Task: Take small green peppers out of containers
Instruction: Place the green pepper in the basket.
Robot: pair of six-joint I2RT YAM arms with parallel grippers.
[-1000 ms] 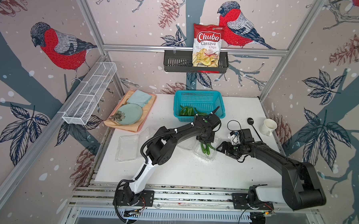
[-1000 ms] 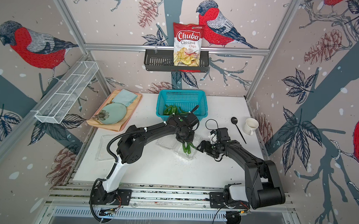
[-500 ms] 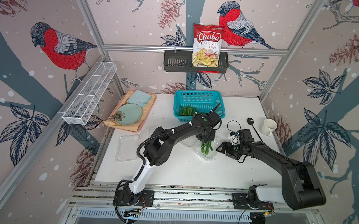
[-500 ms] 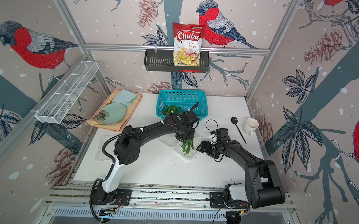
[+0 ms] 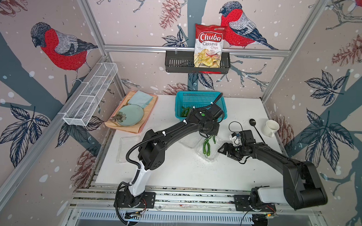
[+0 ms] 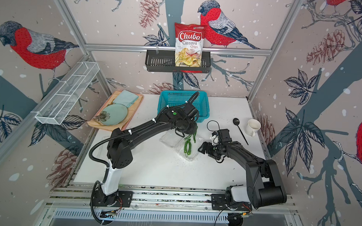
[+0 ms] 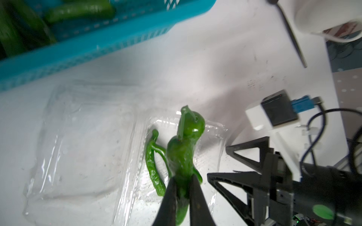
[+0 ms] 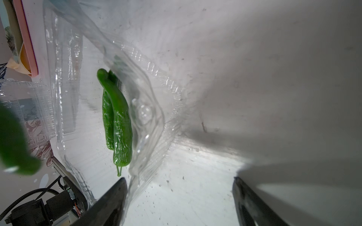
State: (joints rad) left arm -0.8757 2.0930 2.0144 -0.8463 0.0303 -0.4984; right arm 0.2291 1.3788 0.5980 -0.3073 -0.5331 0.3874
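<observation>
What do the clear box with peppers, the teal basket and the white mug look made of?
Clear box: thin glossy plastic, see-through with ribbed sides. Basket: teal moulded plastic, perforated walls. Mug: probably glazed ceramic, smooth white surface.

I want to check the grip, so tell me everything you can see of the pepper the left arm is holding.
The pepper is small, glossy and dark green, with wrinkled skin and a paler stem end pointing away from the fingers. The left arm's two black fingers pinch it near its narrow tip, which pokes out past them. It seems to hang just above the open clear plastic box, where two more peppers lie; nothing else appears to touch it.
</observation>
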